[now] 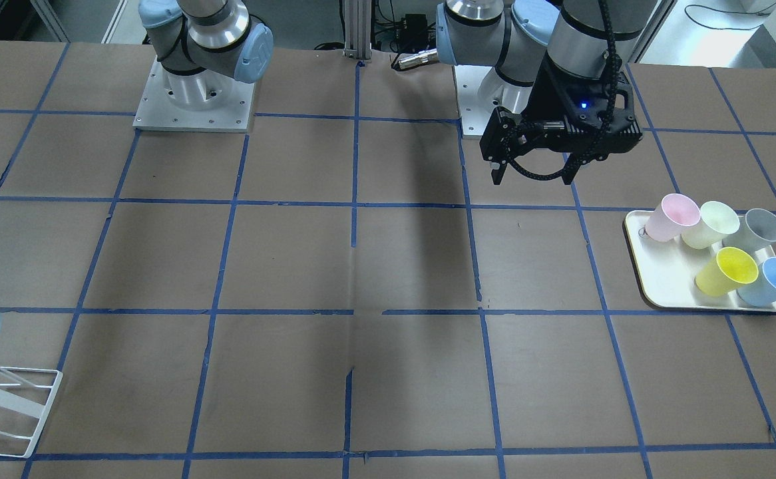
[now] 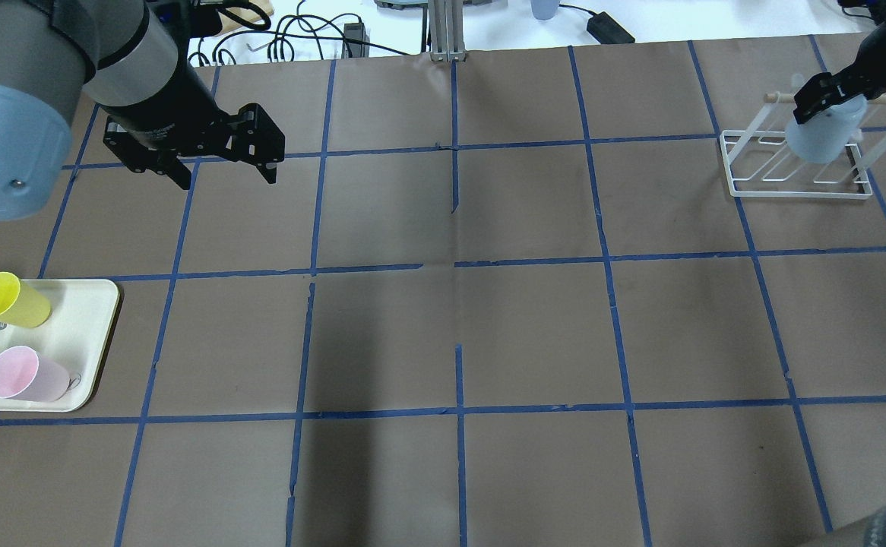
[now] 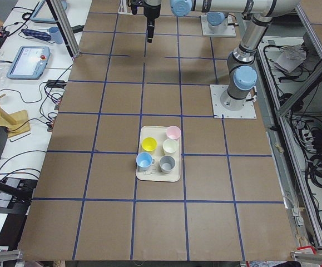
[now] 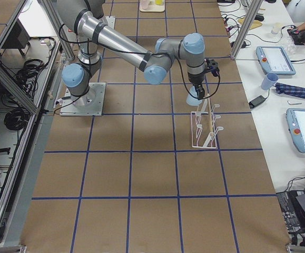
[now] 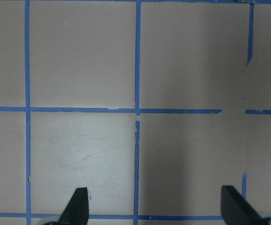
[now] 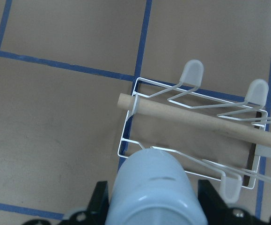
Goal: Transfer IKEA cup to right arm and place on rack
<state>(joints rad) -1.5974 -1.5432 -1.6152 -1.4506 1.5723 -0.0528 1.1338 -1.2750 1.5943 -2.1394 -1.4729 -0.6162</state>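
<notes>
My right gripper (image 2: 823, 102) is shut on the pale-blue IKEA cup (image 2: 827, 135) and holds it over the white wire rack (image 2: 747, 186) at the table's far right. In the right wrist view the cup (image 6: 154, 187) fills the space between the fingers, above the rack's prongs (image 6: 191, 101) and beside its wooden peg. I cannot tell whether the cup touches a prong. The cup (image 4: 193, 98) also shows in the exterior right view. My left gripper (image 2: 228, 178) is open and empty, well above the table, its fingers (image 5: 77, 206) wide apart.
A cream tray (image 1: 657, 279) at the robot's left holds a pink, a pale-green, a grey and a yellow cup (image 1: 727, 269) and a second blue cup (image 1: 774, 283). The brown table with blue tape lines (image 2: 458, 262) spans the middle.
</notes>
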